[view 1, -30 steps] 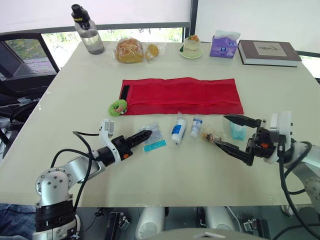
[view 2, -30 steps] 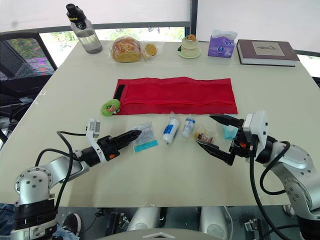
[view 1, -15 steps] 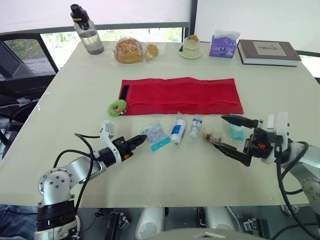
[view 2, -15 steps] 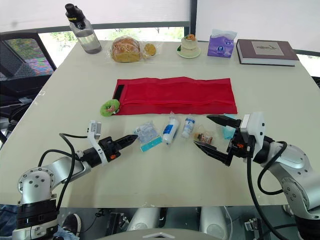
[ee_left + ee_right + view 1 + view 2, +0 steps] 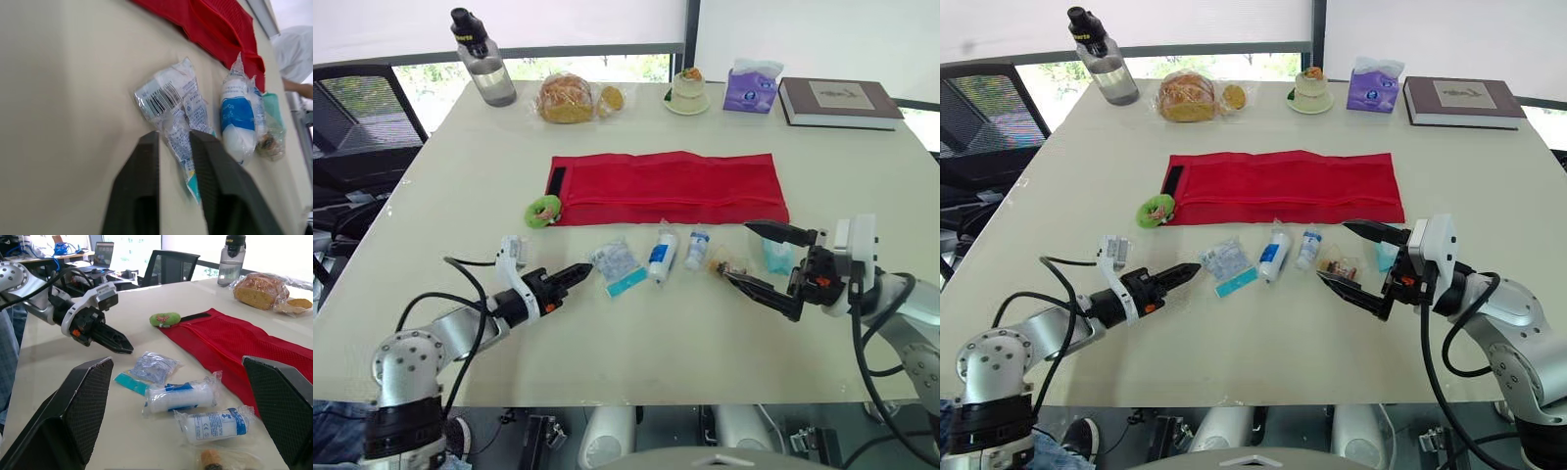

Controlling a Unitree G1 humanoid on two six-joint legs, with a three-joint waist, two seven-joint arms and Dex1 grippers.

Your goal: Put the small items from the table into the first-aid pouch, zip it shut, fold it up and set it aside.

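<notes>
The red first-aid pouch [image 5: 671, 186] lies flat and unfolded across the middle of the table. In front of it lie a clear barcoded packet [image 5: 615, 260], a teal strip [image 5: 622, 285], two wrapped gauze rolls [image 5: 661, 253], a small packet with brown contents [image 5: 732, 266] and a teal packet [image 5: 775, 257]. A green fuzzy item [image 5: 545, 210] rests at the pouch's left end. My left gripper [image 5: 579, 271] points at the clear packet [image 5: 168, 95] from a short way left, its fingers [image 5: 146, 147] a narrow gap apart and holding nothing. My right gripper [image 5: 734, 248] stands wide open over the brown-content packet.
Along the far edge stand a water bottle [image 5: 484, 59], wrapped bread [image 5: 568, 98], a small cake on a plate [image 5: 687, 90], a purple tissue pack [image 5: 751, 86] and a book [image 5: 837, 101]. A black chair [image 5: 352, 127] sits off the table's left side.
My left gripper has pulled back to the left, away from the clear packet. The right gripper has barely shifted and stays wide open.
</notes>
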